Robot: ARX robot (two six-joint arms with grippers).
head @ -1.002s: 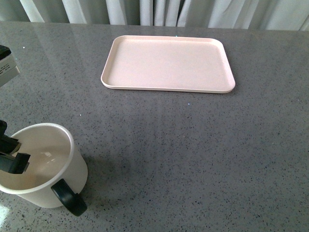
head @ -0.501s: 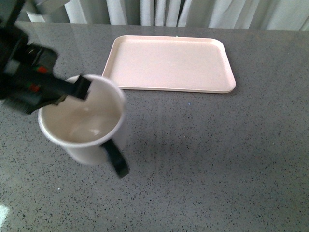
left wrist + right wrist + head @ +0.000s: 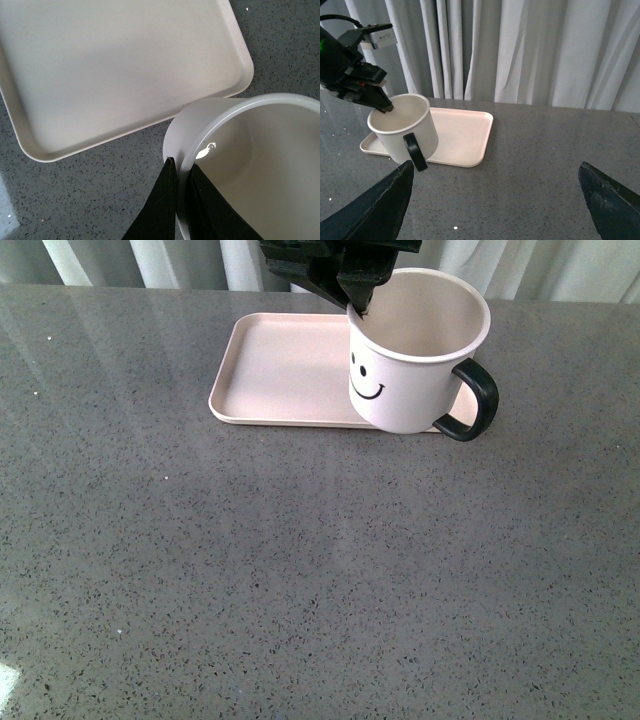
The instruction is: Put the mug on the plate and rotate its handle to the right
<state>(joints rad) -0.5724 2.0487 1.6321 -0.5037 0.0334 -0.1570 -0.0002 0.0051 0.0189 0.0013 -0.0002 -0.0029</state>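
The cream mug (image 3: 410, 365) with a black smiley face hangs in the air over the front right part of the pale pink plate (image 3: 290, 370). Its black handle (image 3: 472, 400) points right in the front view. My left gripper (image 3: 358, 308) is shut on the mug's rim, one finger inside and one outside, as the left wrist view (image 3: 181, 172) shows. The mug (image 3: 404, 131) and plate (image 3: 465, 135) also show in the right wrist view. My right gripper (image 3: 495, 200) is open and empty, apart from the mug, over bare table.
The grey speckled tabletop (image 3: 320, 570) stretches in front of the plate. White curtains (image 3: 520, 50) hang behind the table's far edge.
My left gripper has carried the mug up from the table's front left, across to the right and back, to above the plate. The handle now points right instead of toward the front.
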